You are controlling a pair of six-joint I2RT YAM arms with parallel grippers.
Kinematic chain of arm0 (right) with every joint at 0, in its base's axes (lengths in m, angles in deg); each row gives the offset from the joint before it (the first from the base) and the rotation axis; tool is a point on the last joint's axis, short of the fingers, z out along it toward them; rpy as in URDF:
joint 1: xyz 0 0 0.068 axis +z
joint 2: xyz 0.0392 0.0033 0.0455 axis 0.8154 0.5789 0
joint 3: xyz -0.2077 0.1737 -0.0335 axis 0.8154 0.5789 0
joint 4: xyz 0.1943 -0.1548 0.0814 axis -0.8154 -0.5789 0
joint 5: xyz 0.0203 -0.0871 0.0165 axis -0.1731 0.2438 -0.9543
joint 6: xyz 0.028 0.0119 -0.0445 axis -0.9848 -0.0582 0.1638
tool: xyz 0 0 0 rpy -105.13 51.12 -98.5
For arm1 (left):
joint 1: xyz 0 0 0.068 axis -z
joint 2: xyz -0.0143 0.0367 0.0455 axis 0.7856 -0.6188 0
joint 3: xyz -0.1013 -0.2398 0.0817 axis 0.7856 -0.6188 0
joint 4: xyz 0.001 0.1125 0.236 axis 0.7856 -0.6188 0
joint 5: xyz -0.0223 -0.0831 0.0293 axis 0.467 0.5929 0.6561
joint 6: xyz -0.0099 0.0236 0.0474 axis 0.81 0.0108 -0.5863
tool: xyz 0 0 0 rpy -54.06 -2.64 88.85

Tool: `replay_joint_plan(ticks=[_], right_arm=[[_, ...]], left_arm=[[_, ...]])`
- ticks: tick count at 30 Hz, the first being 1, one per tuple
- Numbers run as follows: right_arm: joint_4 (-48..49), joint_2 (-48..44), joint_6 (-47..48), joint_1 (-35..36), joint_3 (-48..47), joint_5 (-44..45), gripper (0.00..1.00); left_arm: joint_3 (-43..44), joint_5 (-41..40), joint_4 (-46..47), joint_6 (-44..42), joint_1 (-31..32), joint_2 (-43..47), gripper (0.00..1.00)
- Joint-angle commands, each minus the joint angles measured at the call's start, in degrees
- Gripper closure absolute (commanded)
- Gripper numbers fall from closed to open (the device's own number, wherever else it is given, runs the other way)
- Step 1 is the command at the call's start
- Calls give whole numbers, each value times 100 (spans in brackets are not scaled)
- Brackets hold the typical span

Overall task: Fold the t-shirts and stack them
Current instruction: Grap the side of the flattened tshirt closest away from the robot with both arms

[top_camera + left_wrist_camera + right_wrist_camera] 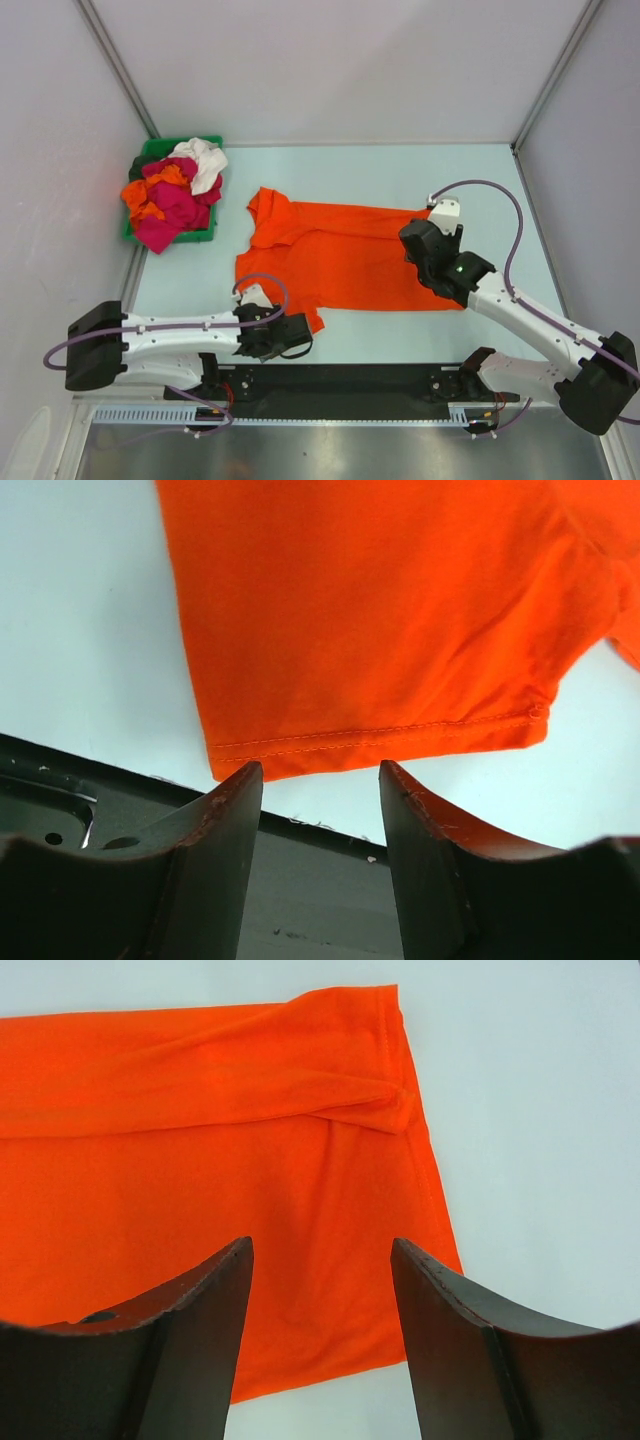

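Note:
A bright orange t-shirt [335,250] lies spread flat on the pale table, one of the t-shirts. My left gripper [303,338] sits low by its near-left corner. In the left wrist view the stitched hem [380,735] lies just beyond the open left gripper [320,770], with nothing between its fingers. My right gripper [418,246] hovers over the shirt's right edge. In the right wrist view the right gripper [320,1245] stands open above the orange cloth [200,1180], holding nothing. More t-shirts, magenta [176,206], white [205,162] and orange [142,196], are heaped at the back left.
A green bin [156,149] holds the heap of shirts at the back left corner. A black rail [350,380] runs along the near table edge, seen just under the left fingers [100,810]. Grey walls close in the table on three sides.

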Motion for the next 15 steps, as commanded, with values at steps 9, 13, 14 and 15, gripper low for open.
replay_joint_plan(ticks=[9,13,14,15], right_arm=[[-112,-91,-168,192,67,82,37],[-191,-108,-230,244,41,64,37],[-200,-143,-221,245,32,73,37],[-218,-170,-221,262,49,81,37]], left_arm=[[167,224,-752,1110,5,-589,39],[238,180,-568,873,-30,-731,34],[194,172,-489,786,-47,-722,34],[150,198,-410,750,-65,-713,34]])
